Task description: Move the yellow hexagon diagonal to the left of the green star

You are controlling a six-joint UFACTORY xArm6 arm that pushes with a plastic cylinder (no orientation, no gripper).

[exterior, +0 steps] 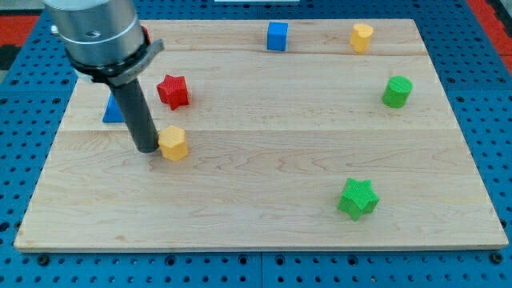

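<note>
One yellow hexagon (173, 142) sits upright, no long axis, touching my tip (147, 149); green star (358, 198) far right; no jaws fitted.

The surface (264, 200) is pale wood with fine lengthwise grain and visible plank seams, a smooth satin finish. Beneath it lies a blue perforated base (488, 120) — it looks like matt painted metal or plastic. The rod (136, 120) at the upper left of the frame is dark and matt; the collar (92, 32) above it is brushed, shiny metal. The green star (357, 198) and yellow hexagon (173, 143) look like matt plastic — faintly ridged.
</note>
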